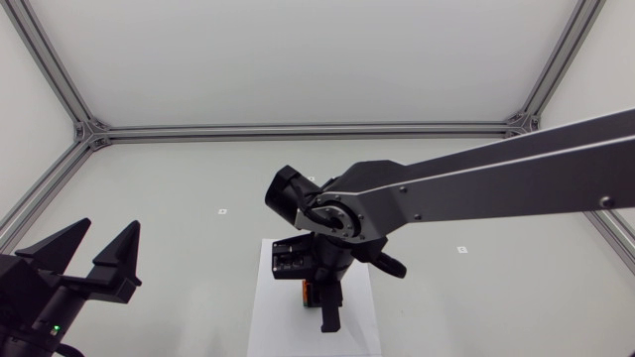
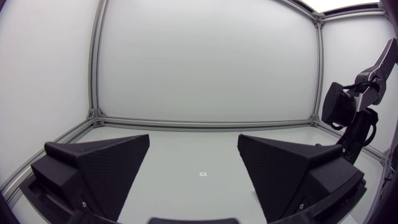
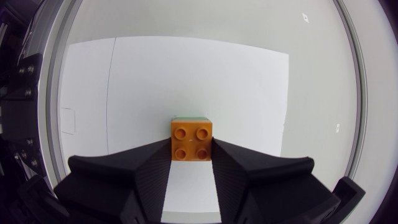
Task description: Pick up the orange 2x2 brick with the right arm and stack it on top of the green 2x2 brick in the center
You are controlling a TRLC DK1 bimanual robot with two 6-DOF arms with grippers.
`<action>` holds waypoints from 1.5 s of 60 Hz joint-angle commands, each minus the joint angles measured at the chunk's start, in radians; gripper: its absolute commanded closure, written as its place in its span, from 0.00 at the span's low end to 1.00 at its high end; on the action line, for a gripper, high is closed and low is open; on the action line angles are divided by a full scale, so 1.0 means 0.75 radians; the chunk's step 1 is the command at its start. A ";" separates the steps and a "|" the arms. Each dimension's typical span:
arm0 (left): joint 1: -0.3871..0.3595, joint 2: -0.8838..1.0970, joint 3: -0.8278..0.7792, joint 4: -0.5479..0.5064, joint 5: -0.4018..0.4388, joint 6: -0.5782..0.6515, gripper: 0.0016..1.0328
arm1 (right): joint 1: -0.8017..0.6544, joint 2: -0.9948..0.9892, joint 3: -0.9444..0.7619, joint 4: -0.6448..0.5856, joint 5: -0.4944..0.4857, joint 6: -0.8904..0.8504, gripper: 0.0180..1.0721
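Orange 2x2 plastic brick clamped by right gripper over green 2x2 brick | seating unconfirmed, release pending | left gripper spread wide

Surface: pale grey, matte, evenly lit.
Paper sheet: white, lying flat on the surface.
Small white markers: spaced apart on the surface.
Aluminium frame rails: along the surface edges and up the corners.
Wall panels: plain white.
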 commanded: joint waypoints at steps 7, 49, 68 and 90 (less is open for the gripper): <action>-0.007 -0.002 -0.055 -0.013 -0.004 -0.027 0.04 | -0.033 0.128 -0.062 -0.058 0.016 -0.003 0.75; -0.007 -0.002 -0.055 -0.013 -0.004 -0.027 0.04 | -0.025 0.040 -0.136 -0.060 0.008 0.011 0.76; -0.007 -0.002 -0.055 -0.013 -0.004 -0.027 0.04 | -0.019 0.083 -0.103 -0.002 0.040 0.044 0.75; -0.007 -0.002 -0.055 -0.013 -0.004 -0.027 0.04 | -0.031 0.118 -0.072 0.053 0.024 0.050 0.75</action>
